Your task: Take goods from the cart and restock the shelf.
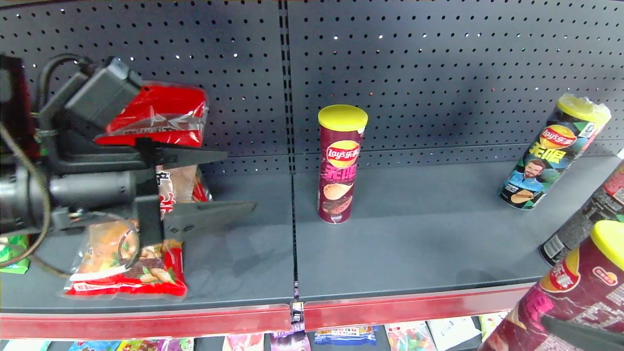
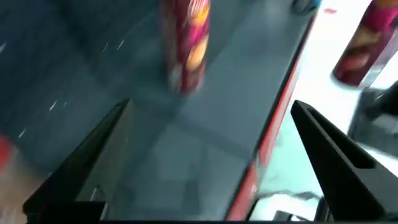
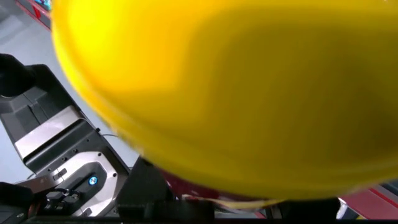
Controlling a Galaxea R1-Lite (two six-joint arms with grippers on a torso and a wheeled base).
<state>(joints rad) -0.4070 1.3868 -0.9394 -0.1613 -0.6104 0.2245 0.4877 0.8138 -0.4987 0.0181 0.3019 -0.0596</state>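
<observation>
The held can, a maroon crisp tube with a yellow plastic lid, sits low at the robot's right, in front of the shelf and not yet over it. The right gripper appears to be clamped on it: one dark finger lies across the lower body, and the other is hidden behind the can.

By my reading the restocking is partly done. A matching standing can is upright near the middle of the shelf, well clear of everything else. A green-and-black can leans tilted toward the back panel at the right. A dark can pokes in at the right edge, also tilted. The held can is yet to be placed, and the wide bare stretch between the standing can and the green one looks like room for it.

The cans are smooth, rigid, printed cylinders; the lids look matte. At the left a crinkly, glossy snack bag lies flat, with a red bag propped behind it against the perforated back panel. The left gripper hangs just above the shelf in front of those bags, its black wedge fingers spread wide and holding nothing. The shelf is flat grey metal with a red front strip.
</observation>
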